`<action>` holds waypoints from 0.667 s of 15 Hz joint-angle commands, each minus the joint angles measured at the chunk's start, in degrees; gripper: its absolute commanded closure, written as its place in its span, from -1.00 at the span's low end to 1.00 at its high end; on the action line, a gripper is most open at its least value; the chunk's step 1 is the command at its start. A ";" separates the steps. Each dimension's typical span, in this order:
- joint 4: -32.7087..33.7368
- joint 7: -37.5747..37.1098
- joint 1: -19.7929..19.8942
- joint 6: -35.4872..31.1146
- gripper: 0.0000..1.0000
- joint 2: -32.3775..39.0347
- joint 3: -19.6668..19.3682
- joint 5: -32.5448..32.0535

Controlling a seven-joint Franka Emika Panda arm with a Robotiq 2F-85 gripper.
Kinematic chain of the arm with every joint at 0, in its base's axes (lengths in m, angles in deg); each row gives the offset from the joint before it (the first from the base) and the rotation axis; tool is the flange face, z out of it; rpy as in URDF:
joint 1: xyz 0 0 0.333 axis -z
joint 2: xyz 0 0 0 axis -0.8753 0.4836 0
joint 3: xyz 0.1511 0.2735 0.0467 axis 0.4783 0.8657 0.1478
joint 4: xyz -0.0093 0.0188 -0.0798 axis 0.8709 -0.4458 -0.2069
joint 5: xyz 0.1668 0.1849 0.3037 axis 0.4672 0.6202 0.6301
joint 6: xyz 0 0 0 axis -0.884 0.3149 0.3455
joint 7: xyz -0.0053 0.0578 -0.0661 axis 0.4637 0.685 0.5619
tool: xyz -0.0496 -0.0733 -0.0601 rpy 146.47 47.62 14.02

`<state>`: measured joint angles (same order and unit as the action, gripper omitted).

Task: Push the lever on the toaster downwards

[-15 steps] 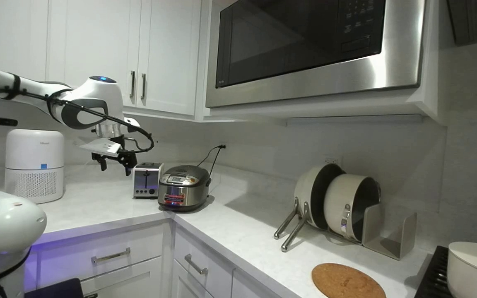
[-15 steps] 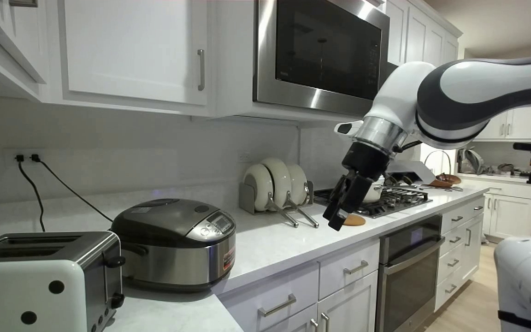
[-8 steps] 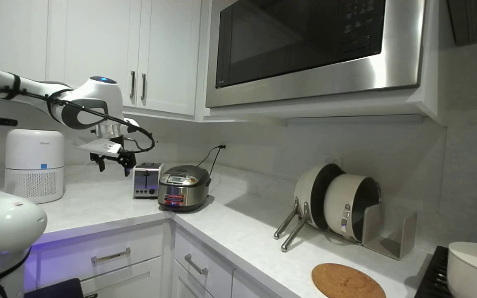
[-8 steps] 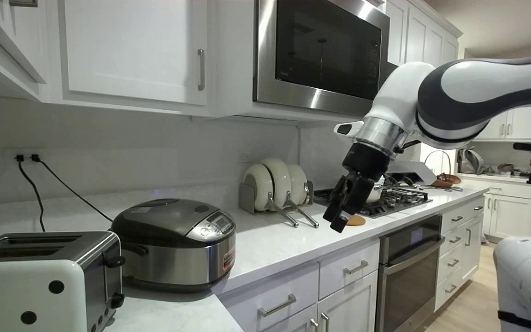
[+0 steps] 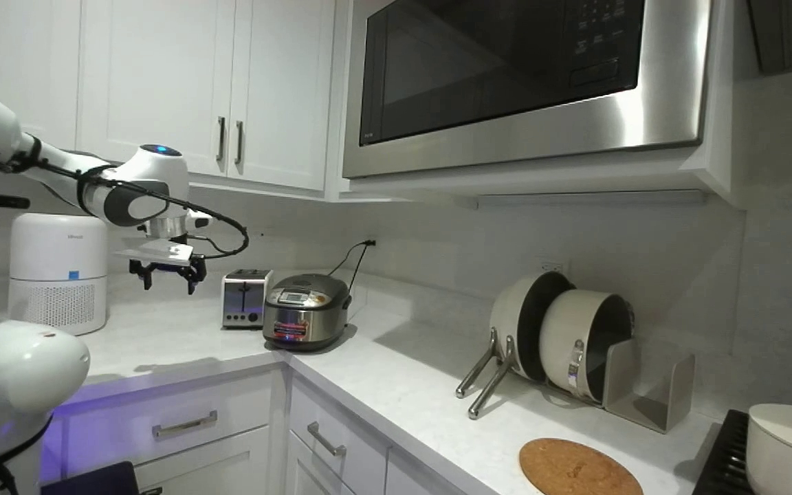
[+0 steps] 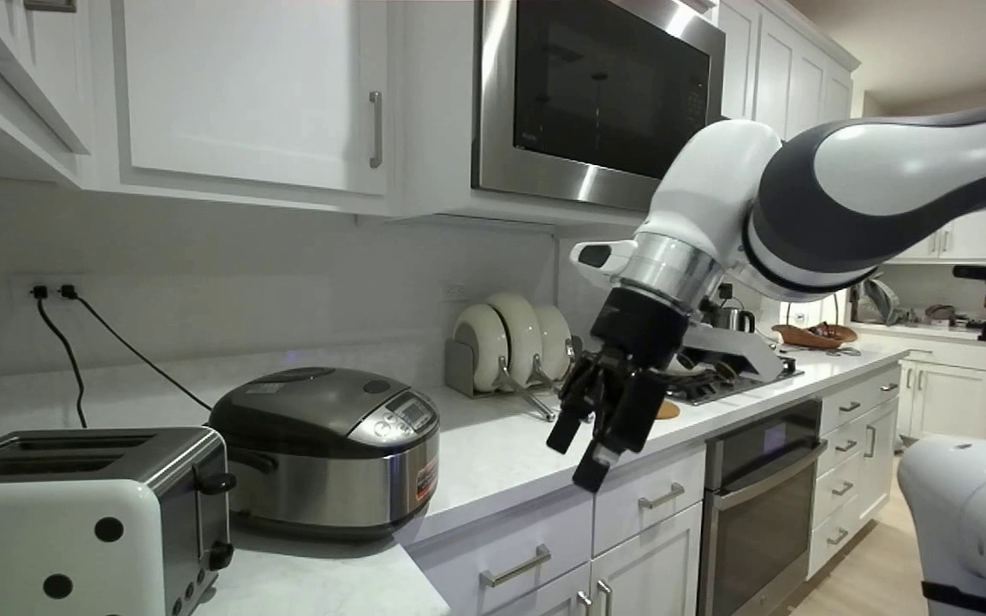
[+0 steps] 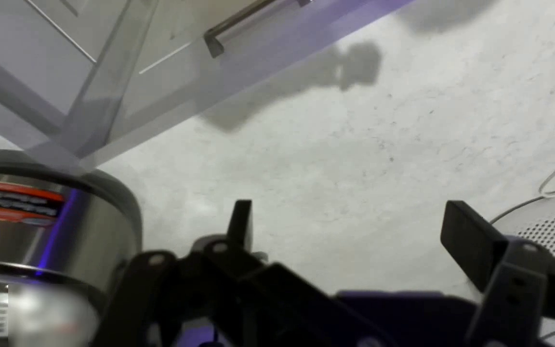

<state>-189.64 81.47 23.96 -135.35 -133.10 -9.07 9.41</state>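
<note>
We're at the approach, I judge: my tool (image 5: 170,284) hangs above the desk (image 5: 162,330), fingers (image 7: 472,243) spread wide, nothing between them, well apart from the toaster (image 5: 245,300). There it stands, back from the inner corner where the desk's front edges meet, just beside the rice cooker (image 5: 305,315). And the lever (image 6: 217,484): up, by the look of it, so no press yet! Next I'd want to swing across, draw the fingers together, settle over that lever and push straight down.
</note>
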 commanded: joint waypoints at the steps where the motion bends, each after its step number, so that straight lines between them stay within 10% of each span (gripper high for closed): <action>1: 4.31 -0.10 -4.63 -0.46 -1.00 7.47 1.40 0.40; 10: 15.75 -4.63 -8.72 -11.94 -1.00 24.69 5.73 1.26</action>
<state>-178.79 79.58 15.71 -141.52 -116.52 -5.45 9.76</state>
